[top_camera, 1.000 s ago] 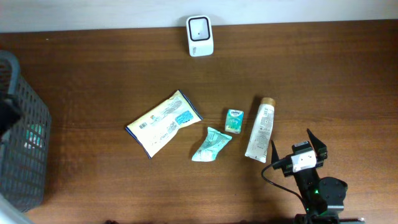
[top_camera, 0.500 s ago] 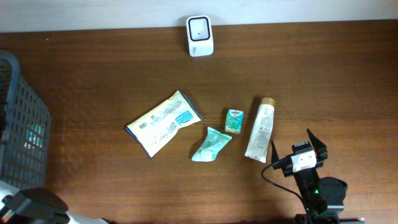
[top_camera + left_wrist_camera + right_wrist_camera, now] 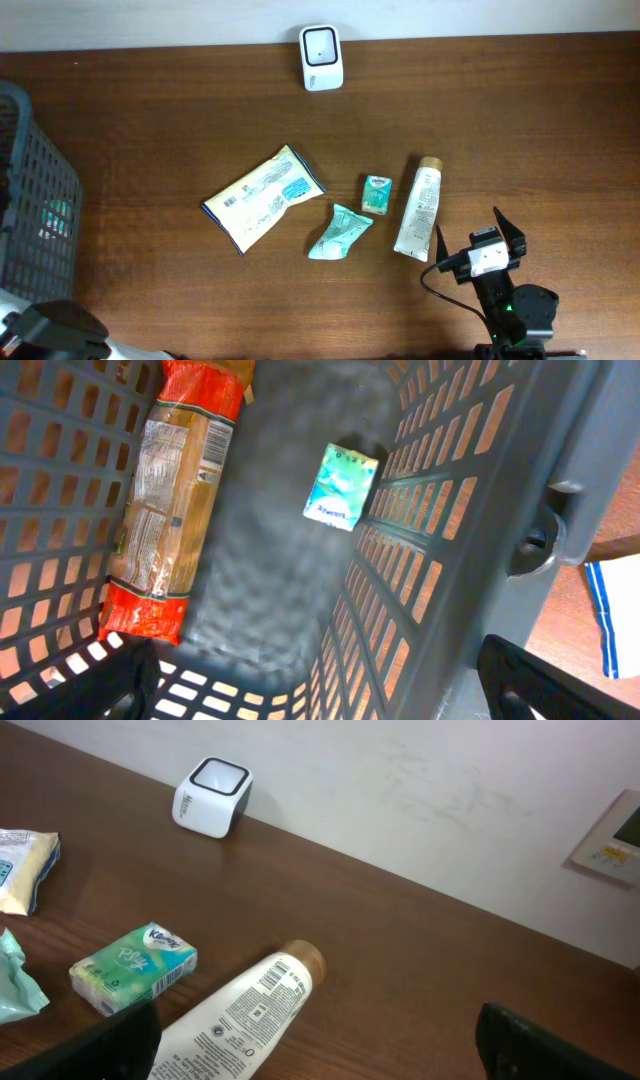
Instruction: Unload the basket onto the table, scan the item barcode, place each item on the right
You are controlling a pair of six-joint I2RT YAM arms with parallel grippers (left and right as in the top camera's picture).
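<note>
Four items lie loose on the brown table (image 3: 560,120), none of them gripped: a white-and-blue snack pouch (image 3: 262,197), a crumpled teal sachet (image 3: 339,232), a small green tissue pack (image 3: 376,193) and a white tube (image 3: 419,209) with a tan cap

- The scanner (image 3: 321,57), a small white unit with a dark window, stands at the far edge of the table by the wall, well apart from the cluster of items
- The right gripper (image 3: 478,238) sits low at the near edge, just beside the bottom end of the white tube but not touching it; its jaws are spread wide with nothing between them
- From the right wrist, the tube points cap-first to the right of the scanner, and a printed barcode (image 3: 262,990) faces up on its body
- The left gripper (image 3: 315,650) hangs over the grey basket (image 3: 40,250) at the left edge of the table; its jaws are also spread wide and hold nothing
- On the basket floor lie an orange-red biscuit packet (image 3: 175,510) and a second tissue pack (image 3: 341,487), apart from each other

Progress, as a judgement: the two items in the basket are probably scanned and done, while the four on the table are not yet handled, so the job looks roughly a third through

Nothing is lifted or held at the scanner at this moment. The tube looks the likeliest next pick, being nearest the right gripper. It would need grasping, carrying across to the scanner window with the barcode turned toward it, then dropping in the basket
</note>
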